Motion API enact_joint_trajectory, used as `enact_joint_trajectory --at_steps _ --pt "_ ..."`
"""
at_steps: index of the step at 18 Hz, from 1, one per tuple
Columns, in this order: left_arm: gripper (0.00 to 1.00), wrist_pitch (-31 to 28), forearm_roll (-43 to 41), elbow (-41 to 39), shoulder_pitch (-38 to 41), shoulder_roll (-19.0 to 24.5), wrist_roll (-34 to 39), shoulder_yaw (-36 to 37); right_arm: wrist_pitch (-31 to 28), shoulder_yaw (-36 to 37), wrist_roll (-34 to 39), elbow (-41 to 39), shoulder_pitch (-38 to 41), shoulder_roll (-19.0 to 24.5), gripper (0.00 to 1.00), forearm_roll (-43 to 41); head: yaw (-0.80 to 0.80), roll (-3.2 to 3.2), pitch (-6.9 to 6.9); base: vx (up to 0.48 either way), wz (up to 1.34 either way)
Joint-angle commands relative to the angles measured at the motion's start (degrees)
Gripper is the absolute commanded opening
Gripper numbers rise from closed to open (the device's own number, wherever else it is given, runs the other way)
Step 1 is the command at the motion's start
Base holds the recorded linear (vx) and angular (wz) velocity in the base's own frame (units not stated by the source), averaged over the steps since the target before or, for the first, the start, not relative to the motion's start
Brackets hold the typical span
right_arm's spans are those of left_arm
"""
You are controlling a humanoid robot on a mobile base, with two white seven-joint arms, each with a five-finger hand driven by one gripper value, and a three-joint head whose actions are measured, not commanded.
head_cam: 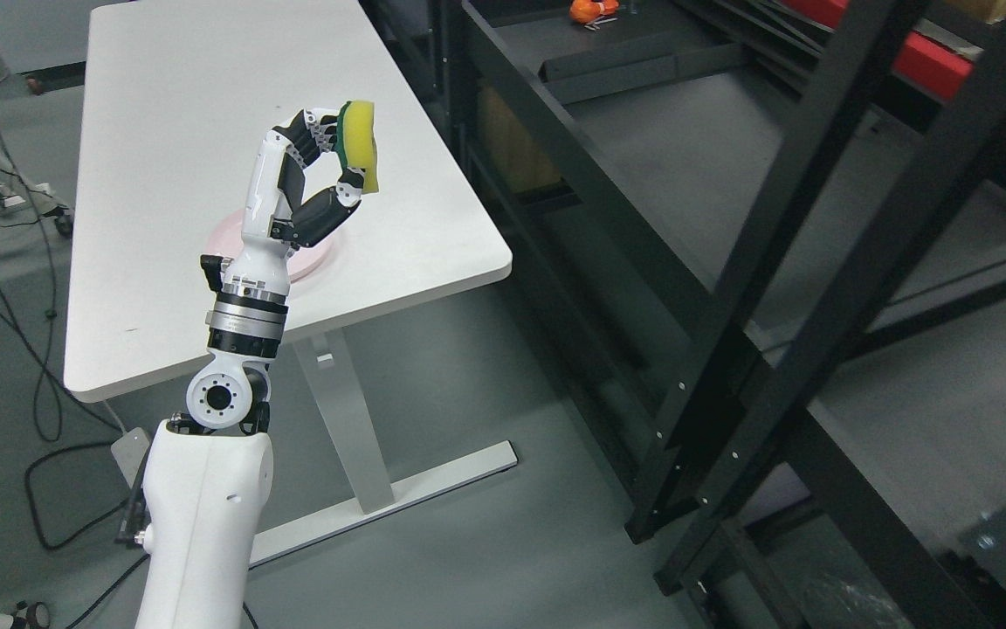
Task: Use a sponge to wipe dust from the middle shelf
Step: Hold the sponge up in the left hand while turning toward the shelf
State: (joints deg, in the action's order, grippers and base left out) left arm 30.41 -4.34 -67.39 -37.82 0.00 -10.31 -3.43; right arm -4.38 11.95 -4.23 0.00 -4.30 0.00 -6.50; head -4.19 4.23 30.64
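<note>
Left hand (324, 170) is up over the white bench (171, 105), fingers and thumb curled tight round the sponge (359, 153), yellow side facing the rack. The sponge is held in the air, well apart from the shelf (686, 148) it has to clean, with the pink plate (315, 258) below on the bench. Best play from here, I'd say: carry it right, clear of the black upright (817, 210), then lay a broad face flat on the shelf and sweep in long passes. No brand, label or writing is readable anywhere.
</note>
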Motion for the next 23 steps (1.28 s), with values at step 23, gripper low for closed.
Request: enact_joint_trajectory --at_steps 23 --pt "0.01 0.35 -8.75 -4.15 -6.99 1.00 -9.20 28.44 -0.02 0.00 0.01 -1.00 -0.01 -1.00 1.00 0.00 0.00 0.00 0.00 -0.240 -0.60"
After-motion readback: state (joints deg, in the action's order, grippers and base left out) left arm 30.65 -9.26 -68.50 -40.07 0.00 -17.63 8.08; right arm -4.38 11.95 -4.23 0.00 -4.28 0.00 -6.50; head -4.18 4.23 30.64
